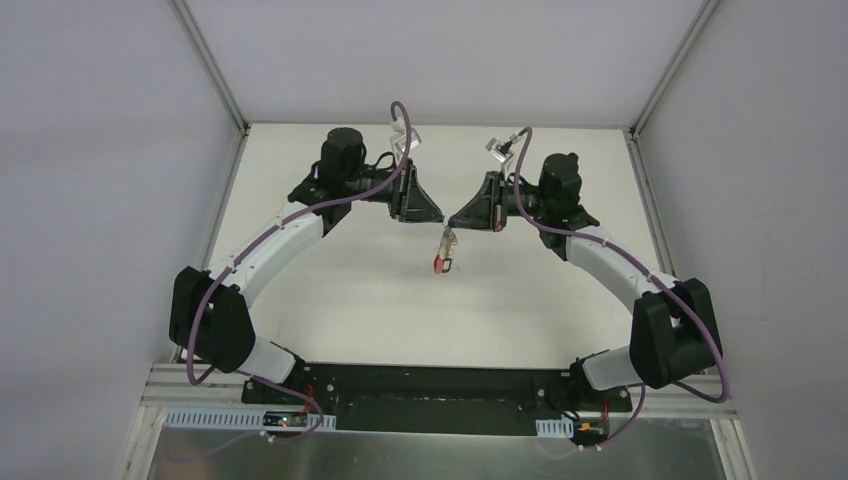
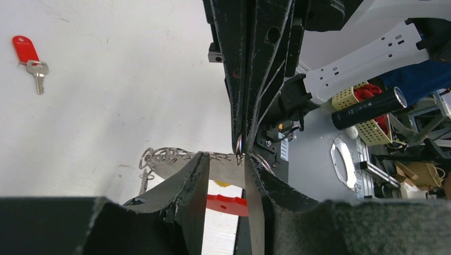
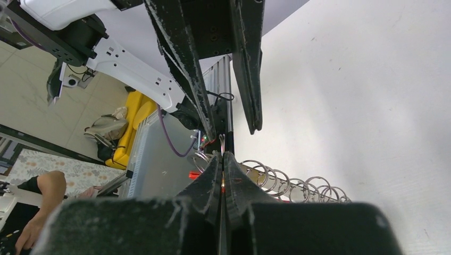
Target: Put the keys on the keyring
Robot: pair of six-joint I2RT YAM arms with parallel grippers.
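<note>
My two grippers meet tip to tip above the middle of the table. The right gripper (image 3: 222,156) (image 1: 456,219) is shut on a thin metal loop of the keyring (image 2: 239,146) (image 3: 222,142). A chain of silver rings (image 2: 162,155) (image 3: 287,183) and a red arc (image 2: 228,204) (image 1: 441,262) hang below that loop. The left gripper (image 2: 227,158) (image 1: 438,215) stands open right at the loop, with nothing between its fingers. One of the keys (image 2: 32,59), silver with a bright red head, lies loose on the white table (image 2: 106,95), apart from both grippers.
Grey walls and metal posts (image 1: 210,60) close in the table on three sides. A grey plate (image 2: 314,164) runs along the near edge. Beyond it are a black cylinder (image 2: 369,109) on a yellow basket and a person's arm (image 3: 40,188).
</note>
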